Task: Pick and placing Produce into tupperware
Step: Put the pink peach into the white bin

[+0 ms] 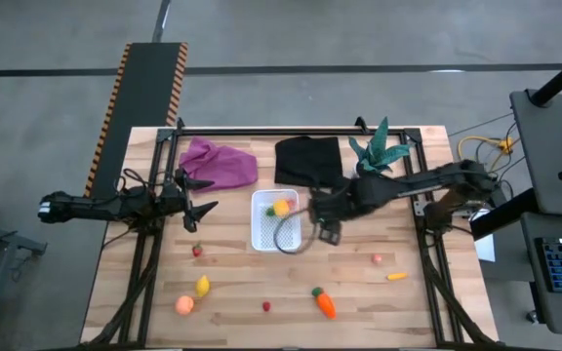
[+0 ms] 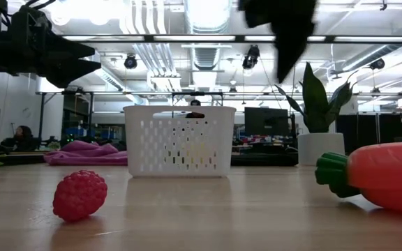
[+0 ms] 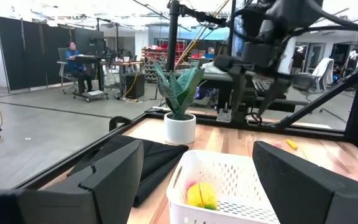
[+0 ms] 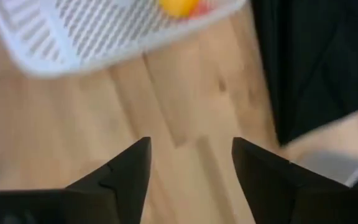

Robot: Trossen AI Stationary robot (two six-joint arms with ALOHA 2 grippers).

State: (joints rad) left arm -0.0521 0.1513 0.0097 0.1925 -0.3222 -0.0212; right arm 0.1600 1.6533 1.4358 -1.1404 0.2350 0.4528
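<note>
Right pincer (image 1: 326, 232) sits just off the tupperware's (image 1: 261, 234) right edge, above bare desk (image 1: 427, 302), prongs spread wide with nothing between them. The tub itself stands mid-desk in front of the black cloth (image 1: 308, 159), and a yellow pepper (image 1: 281, 206) with something red beside it already lies inside.

Left pincer (image 1: 200, 214) hovers left of the tub, by the purple cloth (image 1: 219, 163), also wide and empty, pointed across at the tub.

Plenty of produce is loose: the carrot (image 1: 324, 303) toward the front, a small red berry (image 1: 266, 306) left of it, a peach (image 1: 183, 304) and a lemon (image 1: 202, 286) at front left, another berry (image 1: 197, 251) nearer the left arm.

To my eye the next pick is the job. For the right arm the carrot looks close; I'd come straight down, prongs across its narrow body rather than along it, and close near the thick end so it won't pivot. Round fruit will roll if nudged, so centre first. The potted plant (image 1: 379, 151) is safely behind.
</note>
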